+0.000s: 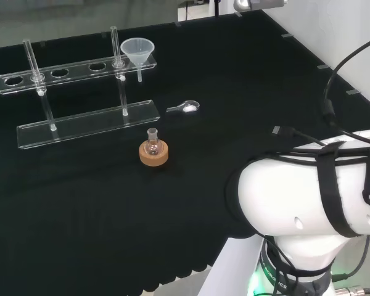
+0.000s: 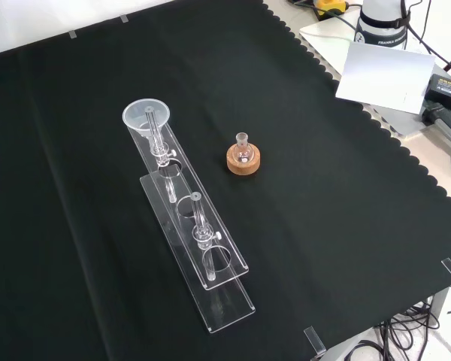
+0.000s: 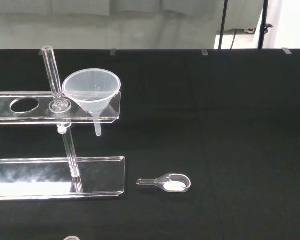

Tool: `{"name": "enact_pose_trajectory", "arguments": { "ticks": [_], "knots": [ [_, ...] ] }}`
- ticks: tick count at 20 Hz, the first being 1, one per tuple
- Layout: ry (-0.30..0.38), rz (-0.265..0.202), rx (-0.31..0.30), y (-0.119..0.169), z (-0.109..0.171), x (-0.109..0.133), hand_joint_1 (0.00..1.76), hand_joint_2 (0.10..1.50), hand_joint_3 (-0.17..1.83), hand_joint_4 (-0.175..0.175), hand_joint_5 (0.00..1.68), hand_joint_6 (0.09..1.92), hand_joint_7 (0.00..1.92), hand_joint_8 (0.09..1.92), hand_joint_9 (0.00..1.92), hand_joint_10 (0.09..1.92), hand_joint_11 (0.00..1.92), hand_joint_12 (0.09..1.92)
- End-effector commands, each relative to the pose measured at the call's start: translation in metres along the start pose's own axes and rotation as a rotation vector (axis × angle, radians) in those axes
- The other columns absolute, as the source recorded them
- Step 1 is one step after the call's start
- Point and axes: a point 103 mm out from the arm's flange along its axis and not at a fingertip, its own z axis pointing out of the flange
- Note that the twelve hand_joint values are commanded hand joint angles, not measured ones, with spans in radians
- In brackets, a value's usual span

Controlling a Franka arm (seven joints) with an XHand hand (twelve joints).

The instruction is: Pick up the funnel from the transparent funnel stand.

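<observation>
Head view: the funnel [image 1: 137,52] sat in the end hole of the transparent funnel stand [image 1: 80,117], at the upper shelf's right end; a small flask [image 1: 152,143] on a cork ring [image 1: 154,154] stood nearer, a clear scoop [image 1: 185,108] to the right. Front view: the funnel [image 2: 146,118] occupied the stand's [image 2: 203,263] far end, the flask [image 2: 243,148] beside it. Wrist view: the funnel [image 3: 92,92] hung through the shelf, stem clear of the base, scoop [image 3: 167,182] nearby. Finger state and placement relative to them: cannot tell.
</observation>
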Motion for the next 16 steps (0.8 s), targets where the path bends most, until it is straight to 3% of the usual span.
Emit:
{"name": "enact_pose_trajectory", "arguments": {
  "ticks": [1, 4, 8, 16],
  "knots": [
    [-0.011, 0.001, -0.009, 0.000, 0.000, 0.000, 0.02, 1.10, 0.56, 0.031, 0.08, 0.15, 0.00, 0.27, 0.10, 0.64, 0.09, 1.30],
    [-0.017, 0.005, -0.004, 0.002, 0.001, 0.000, 0.00, 1.17, 0.42, 0.030, 0.11, 0.09, 0.00, 0.24, 0.09, 0.65, 0.06, 1.36],
    [-0.020, 0.008, -0.006, 0.005, 0.002, 0.002, 0.00, 1.19, 0.39, 0.029, 0.12, 0.09, 0.00, 0.24, 0.09, 0.65, 0.05, 1.37],
    [-0.039, 0.070, 0.015, 0.020, 0.008, 0.001, 0.00, 1.20, 0.37, 0.026, 0.13, 0.09, 0.00, 0.25, 0.09, 0.65, 0.05, 1.37]
  ]
}}
